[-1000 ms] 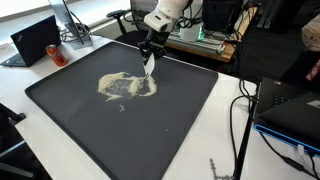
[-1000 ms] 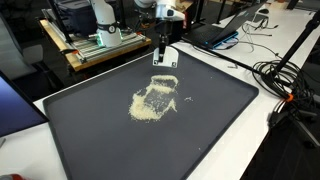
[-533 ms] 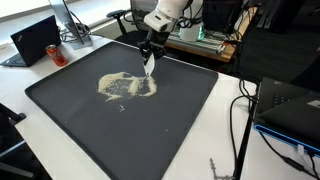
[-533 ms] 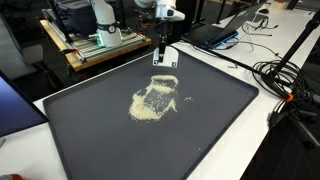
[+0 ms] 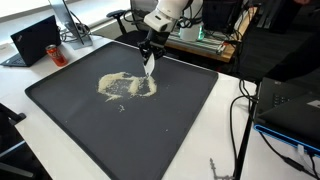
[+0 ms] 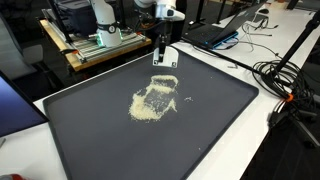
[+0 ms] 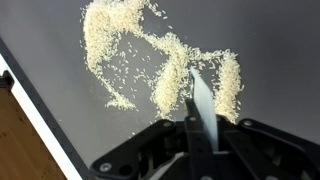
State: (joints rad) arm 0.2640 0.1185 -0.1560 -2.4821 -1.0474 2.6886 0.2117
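While the gripper [image 7: 200, 140] pinches its fingers shut on a white blade [image 7: 200, 100], the thin, flat blade juts beyond them, just beside scattered rice [image 7: 165, 70] near the far edge of the black mat [image 5: 170, 130].

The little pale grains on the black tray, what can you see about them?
The grains look like rice: tiny, pale cream, dry and loose. They lie flat on the black tray, spread in a rough ring with a thinner middle and a few strays around. The white blade held by the gripper points at the pile's edge; whether it touches is unclear.
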